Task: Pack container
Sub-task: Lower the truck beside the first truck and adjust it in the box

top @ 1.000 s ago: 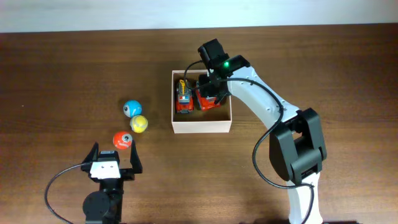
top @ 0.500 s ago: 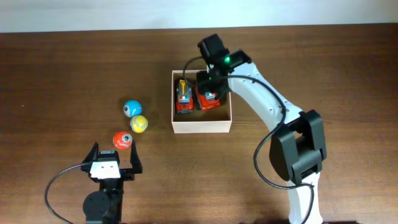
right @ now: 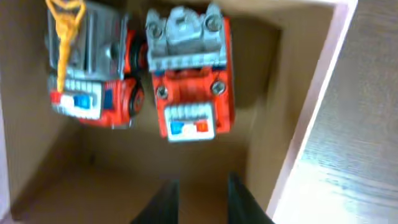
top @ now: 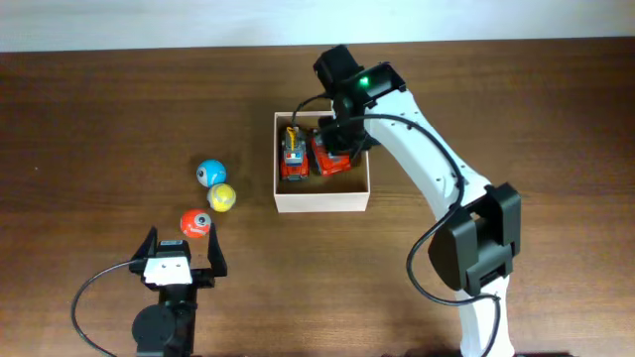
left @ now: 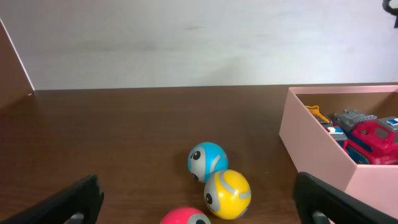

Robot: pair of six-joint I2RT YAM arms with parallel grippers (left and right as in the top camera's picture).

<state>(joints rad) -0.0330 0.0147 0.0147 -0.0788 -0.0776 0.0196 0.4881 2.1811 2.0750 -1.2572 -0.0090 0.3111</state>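
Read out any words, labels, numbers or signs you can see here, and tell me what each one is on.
No readable text anywhere.
Hook truck and grey-topped truck in the container: only red and blue patches, blurred, no letters.
Blue ball, yellow ball, red ball: eye-like marks, no writing.

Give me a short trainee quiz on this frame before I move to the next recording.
1. True or false: both toy trucks lie inside the container.
2. How many balls lie on the table outside the container? A two, B three, C four.
3. Fill in: the ball nearest the left gripper is ___.

Key: 1 true; 2 B; 3 the red ball.
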